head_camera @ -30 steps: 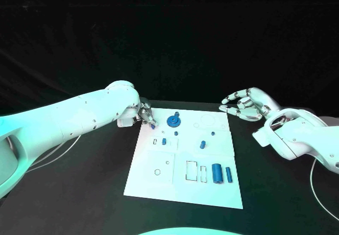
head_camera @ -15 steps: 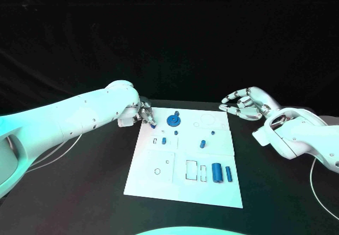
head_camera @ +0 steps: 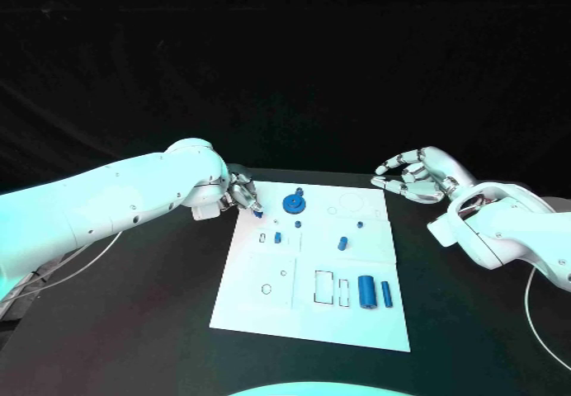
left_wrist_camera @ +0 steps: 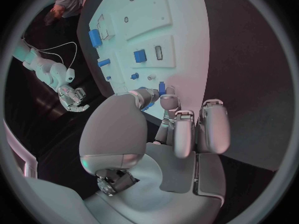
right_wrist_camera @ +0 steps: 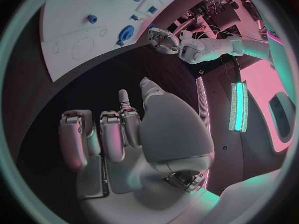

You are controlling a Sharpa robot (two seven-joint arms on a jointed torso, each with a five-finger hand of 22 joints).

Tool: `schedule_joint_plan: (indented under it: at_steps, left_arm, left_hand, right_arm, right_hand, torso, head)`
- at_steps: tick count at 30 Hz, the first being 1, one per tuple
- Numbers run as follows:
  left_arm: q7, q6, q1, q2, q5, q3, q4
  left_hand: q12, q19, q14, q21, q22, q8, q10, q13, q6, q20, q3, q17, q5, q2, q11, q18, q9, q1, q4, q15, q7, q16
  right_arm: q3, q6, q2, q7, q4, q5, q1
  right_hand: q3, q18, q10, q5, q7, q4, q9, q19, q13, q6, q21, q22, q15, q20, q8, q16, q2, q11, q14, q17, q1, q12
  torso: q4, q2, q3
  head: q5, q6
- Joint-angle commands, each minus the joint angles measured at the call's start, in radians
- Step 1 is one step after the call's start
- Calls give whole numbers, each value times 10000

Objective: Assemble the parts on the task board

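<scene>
A: Near edge of the task board (head_camera: 274, 309) first. What sits there?

B: At about 5 o'clock on the board, a fat blue cylinder (head_camera: 366, 291) lies beside a thinner blue pin (head_camera: 387, 293), both lengthwise and just apart. Empty outlined slots lie just beside them toward 7 o'clock.

A: Mid-board?

B: A small blue peg (head_camera: 342, 243) near centre, and a smaller blue piece (head_camera: 277, 238) toward 9 o'clock of it, well apart.

A: Far end?

B: A blue gear (head_camera: 291, 203) at roughly 11 o'clock on the board. At the far corner, the left hand (head_camera: 239, 195) pinches a small blue part (head_camera: 257, 213) between thumb and fingertip; the left wrist view shows that part (left_wrist_camera: 161, 87) right at the board's edge, other fingers (left_wrist_camera: 212, 127) curled.

A: Right hand?

B: The right hand (head_camera: 414, 176) hovers off the board's far corner at 1 o'clock, over black table (head_camera: 143, 330). Fingers loosely curled and apart, holding nothing; the right wrist view confirms an empty palm (right_wrist_camera: 168, 129).
</scene>
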Motion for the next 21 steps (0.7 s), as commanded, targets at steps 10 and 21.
schedule_joint_plan:
  at_steps: [10,21]
  left_arm:
    - [35,-1061,-74,-761,183,3,1439]
    - [-20,-1066,-397,-768,-691,-78,1788]
  left_hand:
    - [276,125,977,127,197,312,305,322,282,-66,1939,2421,110,-193,-104,-83,1258,-544,-1562,-167,-240,39]
    - [360,150,984,158,254,437,407,420,341,-89,2066,2444,107,-243,-153,-93,1350,-712,-1585,-206,-297,57]
  right_arm:
    - [0,146,-5,54,-16,-35,-23]
    - [0,158,-7,60,-13,-27,-41]
  right_hand:
    - [-25,143,26,59,-42,-9,-3,545,1200,-32,-53,2112,-66,-57,33,-35,6,-45,728,1210,-85,0]
    - [-29,144,18,75,-44,-5,-3,543,1190,-32,-57,2110,-68,-59,42,-38,7,-46,727,1203,-95,-10]
  torso:
    - [48,-38,4]
    - [33,-17,10]
  head:
    - [53,-65]
    - [63,-108]
